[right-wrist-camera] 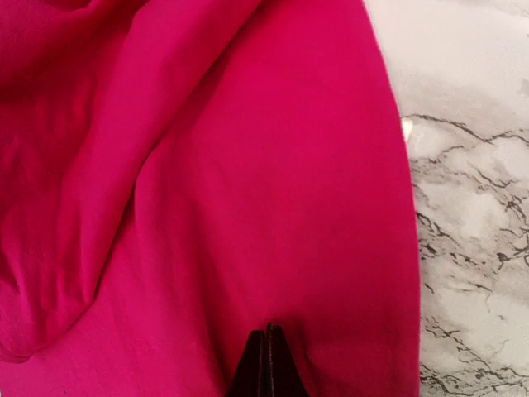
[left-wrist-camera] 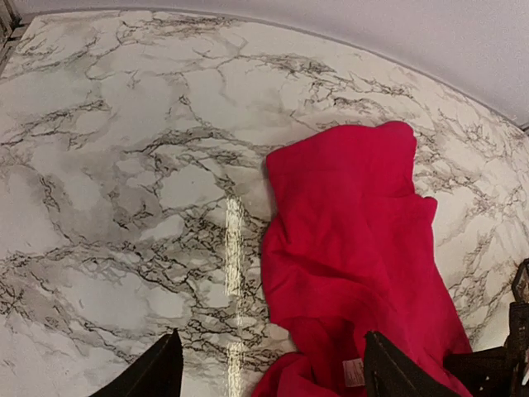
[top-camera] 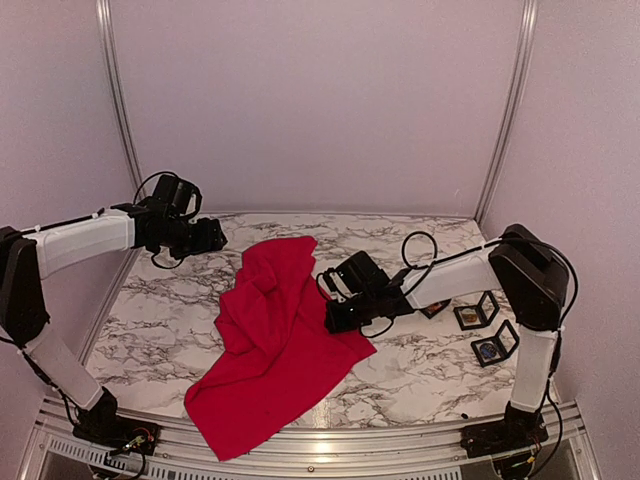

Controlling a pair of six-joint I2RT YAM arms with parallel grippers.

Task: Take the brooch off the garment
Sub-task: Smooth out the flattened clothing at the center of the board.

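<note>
The right hand has its two fingers pressed together, low down on the red T-shirt, close to the shirt's right edge. I cannot tell if a bit of cloth is caught between them. All around the fingers there is only red cloth with soft folds, and no brooch shows in any view, so it may be tucked in a fold or on the under side. The left hand is spread wide and hangs in the air over the far left of the table, apart from the shirt. The shirt lies bunched in the middle of the table, and its bottom end reaches the near edge. A little white tag peeks out of it. Some small boxes sit to the right of the shirt. The shirt looks light and floppy, so I think it will slide and bunch up when pulled. One hand should hold the cloth flat. The brooch is likely small and hard, so grab it by its body, not by the cloth.
</note>
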